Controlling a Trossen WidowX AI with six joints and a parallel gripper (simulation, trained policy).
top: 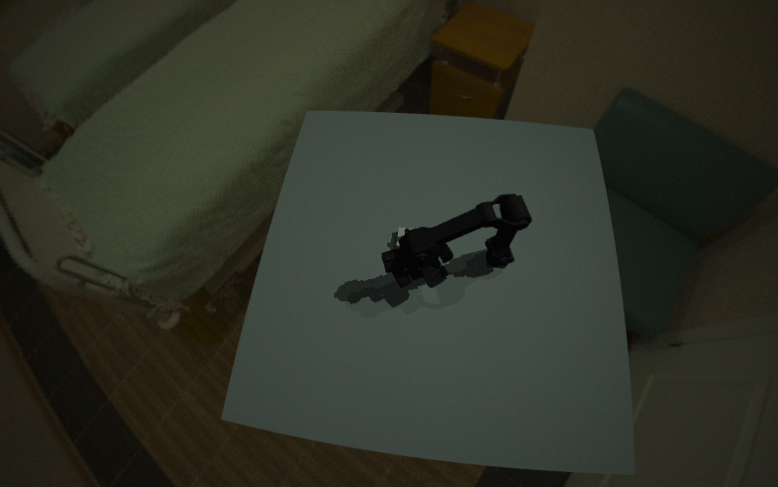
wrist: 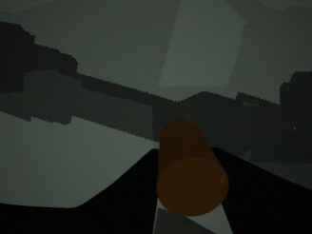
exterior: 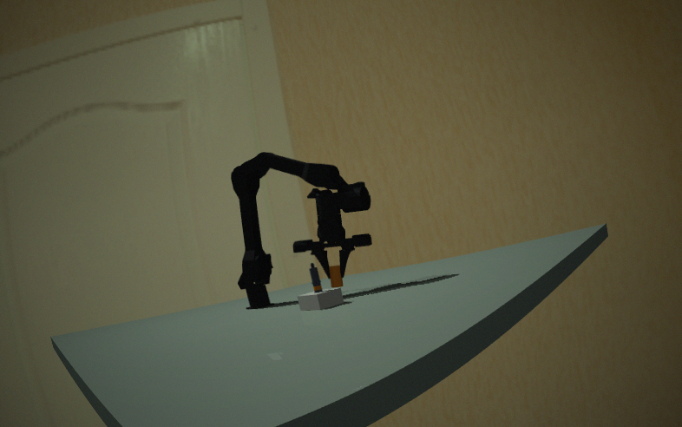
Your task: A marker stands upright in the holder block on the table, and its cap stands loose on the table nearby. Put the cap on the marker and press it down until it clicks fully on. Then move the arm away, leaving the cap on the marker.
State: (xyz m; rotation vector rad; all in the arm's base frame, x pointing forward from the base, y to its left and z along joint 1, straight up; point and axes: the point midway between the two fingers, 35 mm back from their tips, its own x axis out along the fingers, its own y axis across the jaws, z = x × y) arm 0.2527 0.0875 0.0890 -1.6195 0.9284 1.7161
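The orange cap [exterior: 336, 278] [wrist: 192, 185] is upright between the fingers of my gripper [exterior: 336, 273] [wrist: 184, 155], which is shut on it. In the exterior view the cap's lower end shows just above the block's far edge and looks a little off the table. The marker [exterior: 315, 278], dark blue-grey with an orange band low down, stands in the white holder block [exterior: 312, 301], left of the cap in that view. Its narrow tip points up, uncovered. In the top view the arm hides the cap and the marker; a pale bit of the block [top: 402, 231] shows beside the arm.
The pale grey-green table [top: 447, 378] [exterior: 211, 362] carries the black arm, whose base [top: 500, 255] [exterior: 258, 296] stands to one side of the block. Dark arm shadows lie across the table. Beds, a wooden cabinet and a green chair are beyond its edges.
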